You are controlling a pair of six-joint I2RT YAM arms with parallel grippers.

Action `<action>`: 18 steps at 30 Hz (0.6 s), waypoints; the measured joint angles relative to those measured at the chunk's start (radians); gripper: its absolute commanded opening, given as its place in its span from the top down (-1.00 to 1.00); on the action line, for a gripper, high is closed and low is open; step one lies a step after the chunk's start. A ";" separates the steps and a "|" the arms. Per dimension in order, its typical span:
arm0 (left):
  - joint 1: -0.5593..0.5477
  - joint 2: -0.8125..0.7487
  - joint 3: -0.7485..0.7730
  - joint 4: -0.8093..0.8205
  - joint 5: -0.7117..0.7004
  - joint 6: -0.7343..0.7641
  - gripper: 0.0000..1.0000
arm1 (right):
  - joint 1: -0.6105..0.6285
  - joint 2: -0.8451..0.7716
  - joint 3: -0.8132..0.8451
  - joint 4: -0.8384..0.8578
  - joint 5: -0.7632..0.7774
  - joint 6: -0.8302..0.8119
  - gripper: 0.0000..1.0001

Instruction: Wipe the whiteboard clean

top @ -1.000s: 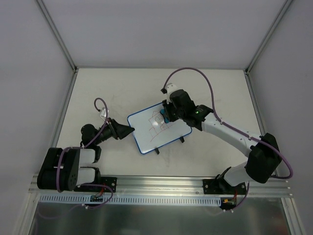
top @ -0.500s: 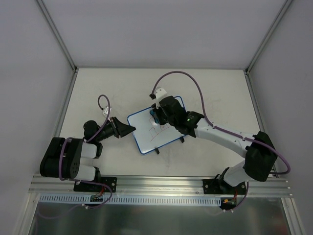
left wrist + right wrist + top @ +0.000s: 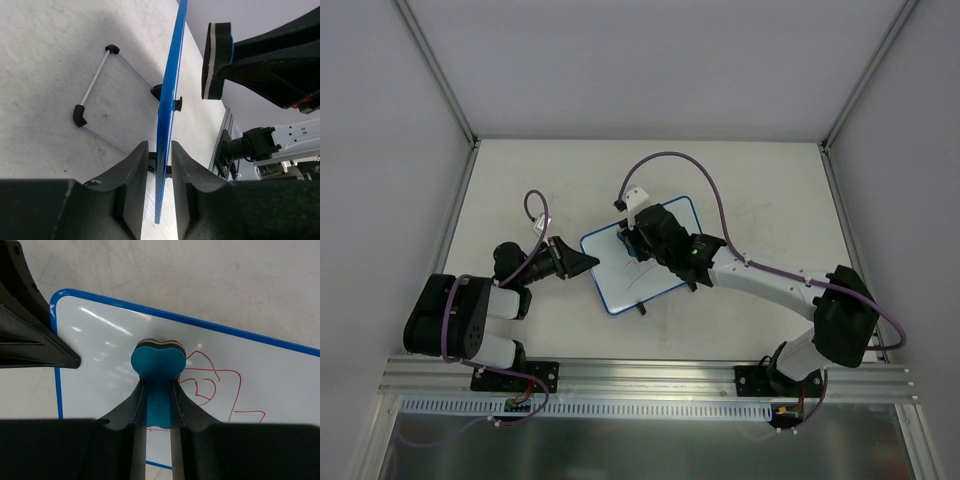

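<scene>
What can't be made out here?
- Top external: part of the red line drawing on the small rounded white board with blue rim is under the right claw.
- Right wrist: claw fingers hide the drawing's lower part; the frame edge cuts off the board's right end.
- Left wrist: the board is edge-on in the left claw, so its face is unseen; whether the blue bone-shaped eraser touches it is unclear.

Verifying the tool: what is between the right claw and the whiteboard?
A blue eraser, gripped by the right claw, facing the whiteboard; the right wrist view shows it.
</scene>
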 measured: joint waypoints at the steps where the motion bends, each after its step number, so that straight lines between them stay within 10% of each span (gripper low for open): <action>1: 0.000 0.003 0.001 0.000 0.000 -0.001 0.60 | 0.005 0.000 0.000 0.005 0.000 -0.003 0.95; 18: -0.006 0.035 0.019 0.029 0.039 -0.009 1.00 | 0.073 0.051 0.000 0.053 0.050 -0.043 0.99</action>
